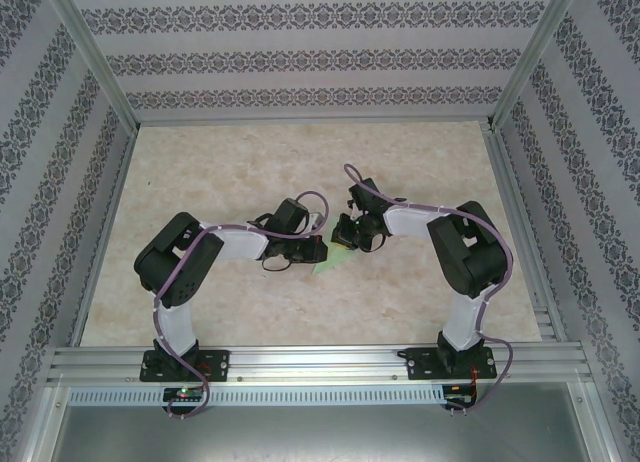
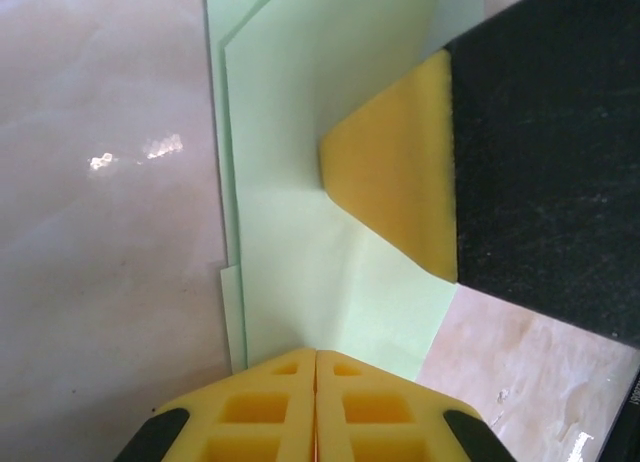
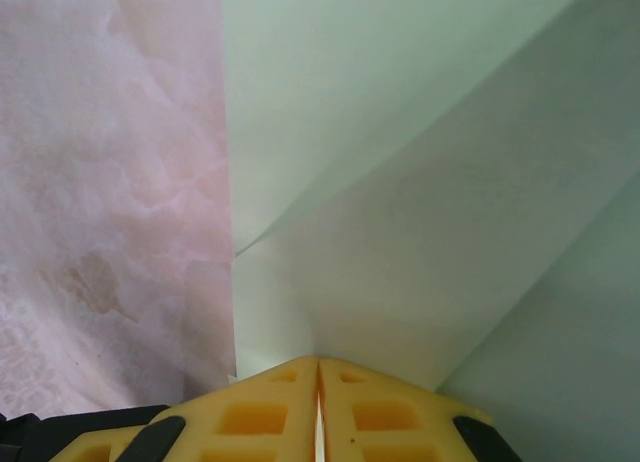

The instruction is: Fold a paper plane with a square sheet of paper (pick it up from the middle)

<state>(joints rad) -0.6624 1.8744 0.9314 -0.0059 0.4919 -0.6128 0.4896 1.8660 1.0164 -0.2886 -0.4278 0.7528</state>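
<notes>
My left claw was pressed together, its yellow tips meeting in a thin seam right at the near edge of the square sheet of paper. I could not tell whether a layer was nipped between them or only pinned beneath them. Just ahead and to the right, my right claw was closed tight too, with one yellow pad lying flat on the same pale green sheet. From its own tips, creases fanned outward across the paper.

The sheet lay partly folded on the marbled surface, touching both claws. To the left of my left claw its layers sat slightly out of line with one another.

I judged the step to be setting a fold. To do it well, I would keep one claw down as an anchor and draw the other along the crease with light, even pressure. Thin paper could skid on so smooth a surface or wrinkle. The offset edges wanted squaring first.

The sheet's far corners ran out of both wrist views. From above, my arms covered nearly all of it, leaving a sliver. How far the folding had gone, or whether a nose point existed, I could not make out.
</notes>
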